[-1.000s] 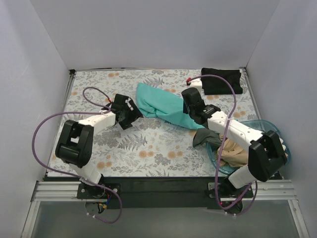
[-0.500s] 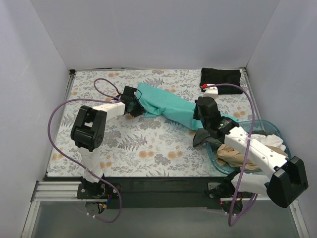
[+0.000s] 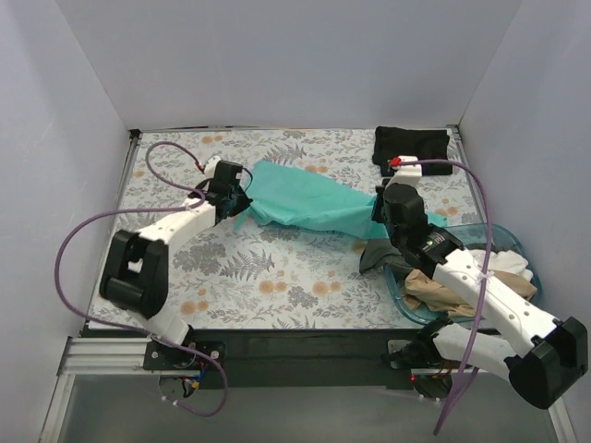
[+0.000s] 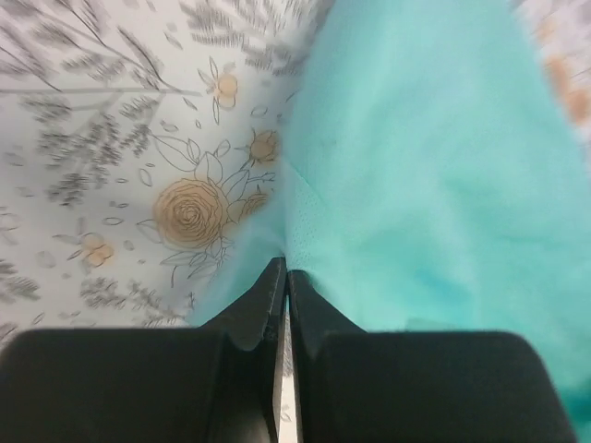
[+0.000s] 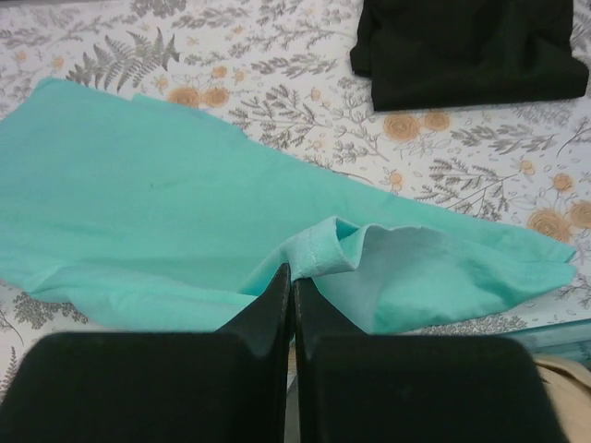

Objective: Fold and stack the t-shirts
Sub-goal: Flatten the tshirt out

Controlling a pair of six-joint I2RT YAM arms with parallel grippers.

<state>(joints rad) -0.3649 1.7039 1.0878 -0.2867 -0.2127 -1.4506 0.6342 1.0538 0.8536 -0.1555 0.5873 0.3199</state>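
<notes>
A bright teal t-shirt lies stretched across the middle of the floral tablecloth, held at both ends. My left gripper is shut on its left edge; in the left wrist view the jaws pinch the teal fabric. My right gripper is shut on a hemmed fold at the shirt's right end, with teal cloth spreading away to the left. A folded black t-shirt sits at the back right corner.
A translucent blue basket stands at the front right, holding a tan shirt and a white one. A dark grey shirt hangs over its left rim. White walls enclose the table on three sides.
My left gripper reached the teal shirt's left edge and shut on it. My right arm drew its end rightward, so the shirt now lies stretched longer and flatter.
</notes>
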